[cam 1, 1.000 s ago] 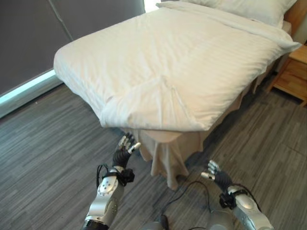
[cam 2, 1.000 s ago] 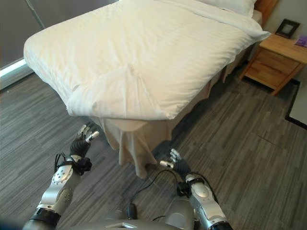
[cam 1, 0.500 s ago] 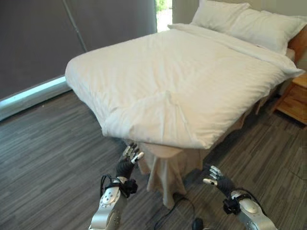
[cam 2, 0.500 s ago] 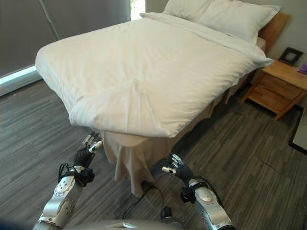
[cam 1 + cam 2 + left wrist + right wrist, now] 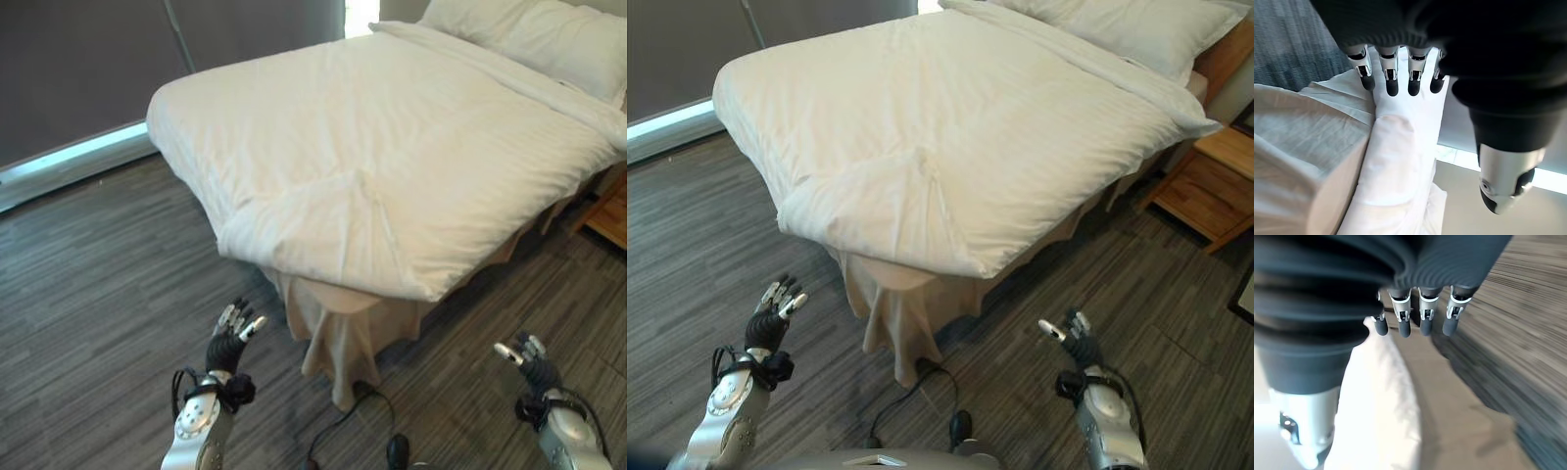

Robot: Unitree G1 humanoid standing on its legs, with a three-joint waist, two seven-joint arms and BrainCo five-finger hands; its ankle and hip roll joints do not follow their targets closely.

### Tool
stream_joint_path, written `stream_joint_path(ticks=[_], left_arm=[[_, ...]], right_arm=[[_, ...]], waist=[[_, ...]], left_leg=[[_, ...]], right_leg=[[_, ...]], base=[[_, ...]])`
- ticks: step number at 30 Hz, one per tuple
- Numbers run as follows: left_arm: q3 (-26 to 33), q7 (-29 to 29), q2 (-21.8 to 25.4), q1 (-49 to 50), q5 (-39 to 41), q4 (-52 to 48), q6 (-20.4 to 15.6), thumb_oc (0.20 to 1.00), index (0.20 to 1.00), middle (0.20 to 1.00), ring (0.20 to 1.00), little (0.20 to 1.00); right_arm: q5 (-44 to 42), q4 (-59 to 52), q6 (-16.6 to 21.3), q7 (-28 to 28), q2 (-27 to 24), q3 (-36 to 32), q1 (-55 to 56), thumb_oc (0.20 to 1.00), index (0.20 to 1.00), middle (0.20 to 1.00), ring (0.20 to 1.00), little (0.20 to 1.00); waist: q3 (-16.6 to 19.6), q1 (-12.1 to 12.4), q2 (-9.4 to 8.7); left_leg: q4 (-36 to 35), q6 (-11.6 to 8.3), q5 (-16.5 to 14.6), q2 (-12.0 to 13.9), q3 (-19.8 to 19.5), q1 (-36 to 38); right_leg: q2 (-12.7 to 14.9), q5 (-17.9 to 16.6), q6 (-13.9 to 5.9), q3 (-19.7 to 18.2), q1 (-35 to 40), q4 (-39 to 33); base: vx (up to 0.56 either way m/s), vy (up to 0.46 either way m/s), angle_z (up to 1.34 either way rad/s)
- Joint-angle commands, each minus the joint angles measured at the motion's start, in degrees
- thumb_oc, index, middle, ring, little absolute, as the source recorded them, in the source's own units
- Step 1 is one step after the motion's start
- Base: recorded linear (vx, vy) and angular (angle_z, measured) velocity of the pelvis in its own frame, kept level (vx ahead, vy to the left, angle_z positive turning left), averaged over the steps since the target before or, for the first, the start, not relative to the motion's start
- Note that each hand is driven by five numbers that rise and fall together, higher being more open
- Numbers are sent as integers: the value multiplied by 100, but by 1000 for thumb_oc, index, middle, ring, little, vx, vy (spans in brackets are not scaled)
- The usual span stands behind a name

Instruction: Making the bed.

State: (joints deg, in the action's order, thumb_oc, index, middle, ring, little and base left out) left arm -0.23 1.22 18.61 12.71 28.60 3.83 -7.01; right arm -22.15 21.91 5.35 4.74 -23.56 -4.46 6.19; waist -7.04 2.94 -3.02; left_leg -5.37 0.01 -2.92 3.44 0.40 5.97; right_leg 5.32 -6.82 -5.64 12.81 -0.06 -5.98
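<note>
**Both robot hands empty at the foot corner of the bed**

Here the bed (image 5: 411, 147) stands ahead with its white duvet (image 5: 950, 147) spread across the top, one corner folded back on itself at the near foot corner, above the beige bed skirt (image 5: 338, 333) hanging to the grey wood-look floor (image 5: 88, 294). The left robot hand (image 5: 232, 331) hovers low before that corner, fingers straight and holding nothing. The right robot hand (image 5: 1070, 338) hangs over the floor, well apart from the bed, fingers relaxed and empty. Pillows (image 5: 1136, 24) lie at the head; a wooden nightstand (image 5: 1205, 186) stands beside.
</note>
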Motion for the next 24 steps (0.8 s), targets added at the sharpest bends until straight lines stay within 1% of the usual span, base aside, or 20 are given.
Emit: stream_joint_path(ticks=[1, 3, 4, 5, 6, 7, 8, 9, 10, 11, 12, 13, 14, 16, 17, 18, 20, 24], left_arm=[[-295, -284, 405, 9, 101, -200, -249, 1000, 1000, 1000, 1000, 1000], [-508, -423, 464, 186, 288, -72, -181, 1000, 1000, 1000, 1000, 1000], [-505, -423, 461, 184, 288, -71, -181, 1000, 1000, 1000, 1000, 1000], [-846, -571, 549, 264, 479, 233, -85, 1000, 1000, 1000, 1000, 1000], [-842, -572, 545, 262, 479, 235, -86, 1000, 1000, 1000, 1000, 1000], [-1066, -640, 589, 288, 552, 405, -15, 1000, 1000, 1000, 1000, 1000], [-1436, -730, 652, 372, 480, 691, 63, 1000, 1000, 1000, 1000, 1000], [-1421, -731, 629, 363, 479, 698, 59, 1000, 1000, 1000, 1000, 1000], [-1731, -775, 768, 368, 419, 1007, 138, 1000, 1000, 1000, 1000, 1000], [-1721, -776, 744, 355, 419, 1014, 135, 1000, 1000, 1000, 1000, 1000], [-1823, -779, 788, 335, 446, 1069, 167, 1000, 1000, 1000, 1000, 1000], [-1996, -785, 929, 311, 434, 1110, 222, 1000, 1000, 1000, 1000, 1000], [-1989, -784, 908, 299, 433, 1112, 223, 1000, 1000, 1000, 1000, 1000], [-2039, -733, 1053, 236, 303, 1069, 239, 1000, 1000, 1000, 1000, 1000], [-2052, -704, 1090, 201, 258, 1064, 234, 1000, 1000, 1000, 1000, 1000], [-2172, -664, 1191, 90, 168, 1023, 231, 1000, 1000, 1000, 1000, 1000], [-2232, -655, 1280, 5, 102, 944, 229, 1000, 1000, 1000, 1000, 1000], [-2260, -643, 1305, -45, 66, 955, 221, 1000, 1000, 1000, 1000, 1000]], right_arm=[[641, 238, 349, 257, -1044, -167, -1225, 1000, 1000, 1000, 1000, 1000], [868, 499, 338, 345, -1569, 53, -1808, 1000, 1000, 1000, 1000, 1000], [866, 506, 341, 346, -1571, 59, -1817, 1000, 1000, 1000, 1000, 1000], [1168, 1033, 200, 284, -2171, 689, -2700, 1000, 1000, 1000, 1000, 1000], [1166, 1041, 203, 284, -2173, 698, -2712, 1000, 1000, 1000, 1000, 1000], [1301, 1364, 124, 215, -2428, 1078, -3240, 1000, 1000, 1000, 1000, 1000], [1642, 2213, 32, 192, -2836, 2045, -4623, 1000, 1000, 1000, 1000, 1000], [1633, 2251, 44, 193, -2836, 2097, -4688, 1000, 1000, 1000, 1000, 1000], [1960, 3006, -51, 295, -2983, 2929, -6010, 1000, 1000, 1000, 1000, 1000], [1951, 3041, -40, 294, -2980, 2978, -6074, 1000, 1000, 1000, 1000, 1000], [1983, 3368, -71, 397, -2865, 3178, -6504, 1000, 1000, 1000, 1000, 1000], [2225, 3979, -169, 548, -2822, 3680, -7454, 1000, 1000, 1000, 1000, 1000], [2217, 4010, -158, 546, -2817, 3721, -7508, 1000, 1000, 1000, 1000, 1000], [2588, 4158, -212, 715, -2722, 4107, -8125, 1000, 1000, 1000, 1000, 1000], [2652, 4186, -244, 792, -2658, 4136, -8259, 1000, 1000, 1000, 1000, 1000], [2751, 4599, -320, 978, -2523, 4298, -8657, 1000, 1000, 1000, 1000, 1000], [2811, 4995, -352, 1018, -2498, 4532, -9020, 1000, 1000, 1000, 1000, 1000], [2845, 5132, -357, 1030, -2516, 4637, -9188, 1000, 1000, 1000, 1000, 1000]], waist=[[-87, 330, -44], [-150, 491, -105], [-152, 486, -103], [-228, 640, -189], [-226, 631, -189], [-269, 725, -234], [-343, 882, -318], [-342, 852, -314], [-450, 1019, -402], [-449, 991, -397], [-490, 1045, -431], [-578, 1184, -487], [-573, 1149, -484], [-684, 1236, -530], [-713, 1259, -546], [-789, 1364, -587], [-855, 1452, -582], [-882, 1466, -582]], left_leg=[[60, -265, 344, -9, -420, -361], [74, -253, 354, -24, -504, -426], [75, -253, 354, -24, -506, -426], [83, -246, 371, -32, -567, -489], [83, -245, 373, -34, -570, -496], [94, -247, 362, -20, -589, -509], [110, -234, 392, -33, -662, -609], [106, -228, 418, -46, -669, -632], [136, -226, 441, -51, -761, -767], [133, -219, 467, -66, -769, -793], [150, -219, 496, -79, -824, -890], [156, -234, 517, -81, -952, -1021], [166, -225, 542, -103, -969, -1063], [205, -242, 593, -125, -1093, -1272], [209, -242, 608, -133, -1125, -1324], [208, -252, 645, -163, -1227, -1455], [207, -284, 662, -153, -1312, -1573], [219, -298, 718, -167, -1359, -1698]], right_leg=[[316, 427, -298, 362, 356, 246], [335, 404, -316, 434, 353, 243], [335, 404, -316, 436, 354, 243], [336, 358, -325, 492, 324, 245], [337, 357, -326, 496, 320, 244], [325, 347, -330, 509, 327, 244], [322, 315, -339, 562, 291, 238], [334, 298, -342, 568, 271, 235], [314, 285, -351, 626, 218, 239], [328, 269, -354, 633, 197, 237], [325, 253, -356, 676, 136, 242], [298, 256, -351, 774, 77, 234], [315, 238, -356, 792, 51, 232], [296, 219, -351, 867, -73, 232], [289, 214, -351, 882, -111, 229], [268, 191, -350, 964, -186, 189], [237, 199, -347, 1029, -243, 152], [252, 175, -355, 1084, -320, 137]], base=[[-1, 4, 8], [-19, 1, 26], [-52, -6, 23], [-38, -4, 4], [-52, -12, 23], [-54, -1, 20], [-62, 4, 15], [-105, 1, 2], [-75, 0, 13], [-103, -14, 24], [-85, -15, 32], [-86, -13, 28], [-82, -14, 39], [-79, -8, 51], [-84, 2, 52], [-63, 6, 33], [-35, -9, 32], [-16, 1, 27]])
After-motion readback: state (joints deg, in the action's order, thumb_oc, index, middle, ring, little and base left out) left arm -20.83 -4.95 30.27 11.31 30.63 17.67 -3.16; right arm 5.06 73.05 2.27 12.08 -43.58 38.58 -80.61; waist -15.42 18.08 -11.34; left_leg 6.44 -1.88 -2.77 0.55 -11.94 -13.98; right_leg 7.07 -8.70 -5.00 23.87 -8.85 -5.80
